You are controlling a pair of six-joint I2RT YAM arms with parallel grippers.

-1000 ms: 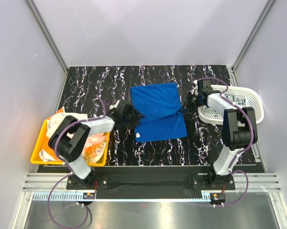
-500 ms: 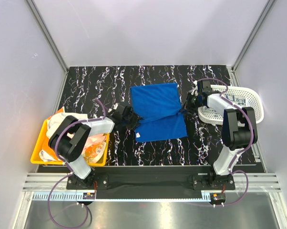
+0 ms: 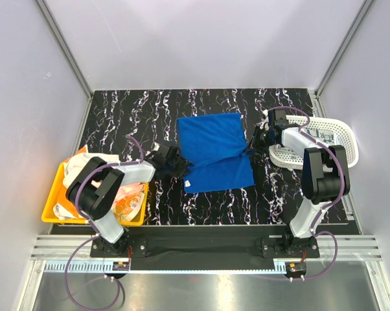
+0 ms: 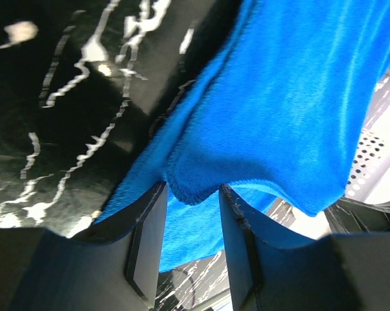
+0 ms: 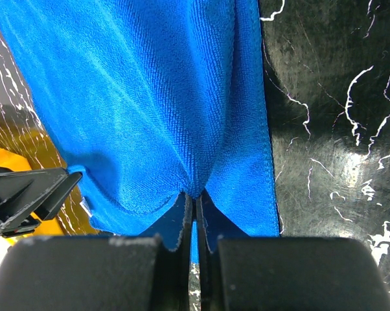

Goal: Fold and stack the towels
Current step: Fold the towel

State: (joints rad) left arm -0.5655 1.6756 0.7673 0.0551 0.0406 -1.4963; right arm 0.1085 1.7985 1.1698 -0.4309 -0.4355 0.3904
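A royal blue towel (image 3: 214,148) lies mid-table, its upper half doubled over the lower part. My left gripper (image 3: 179,163) is at the towel's left edge. In the left wrist view it (image 4: 192,194) is open, and a rolled fold of the blue towel (image 4: 279,97) hangs between the fingers without being pinched. My right gripper (image 3: 253,141) is at the towel's right edge. In the right wrist view it (image 5: 195,197) is shut on a pinch of the blue towel (image 5: 149,97).
A yellow bin (image 3: 49,207) at the left holds an orange-and-white towel (image 3: 127,201) and a pale one (image 3: 75,172). A white perforated basket (image 3: 341,133) at the right holds a white, blue-patterned cloth (image 3: 321,134). Black marbled table (image 3: 117,116).
My left gripper has shifted slightly at the towel's left edge. The right gripper and the towel's shape look about the same.
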